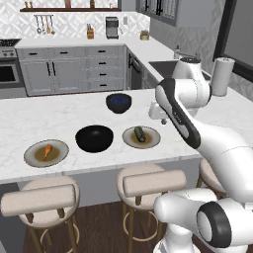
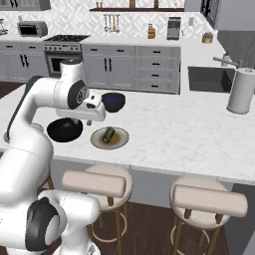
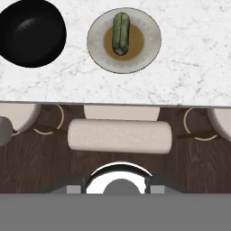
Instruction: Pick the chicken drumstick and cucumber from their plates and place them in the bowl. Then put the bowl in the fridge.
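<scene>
Bright, even, rendered light, soft faint shadows, mild sheen on the black bowl [image 3: 30, 32], slight low-resolution softness throughout

We note a blue-lined bowl [image 1: 118, 103] on the marble counter [image 1: 59, 116], paper towel roll [image 2: 242, 90] beside the sink [image 2: 208, 78], and cushioned stools [image 1: 41, 202] below the counter edge.

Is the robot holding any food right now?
No, nothing is held. The cucumber lies on its plate, and the chicken drumstick lies on the other.
</scene>
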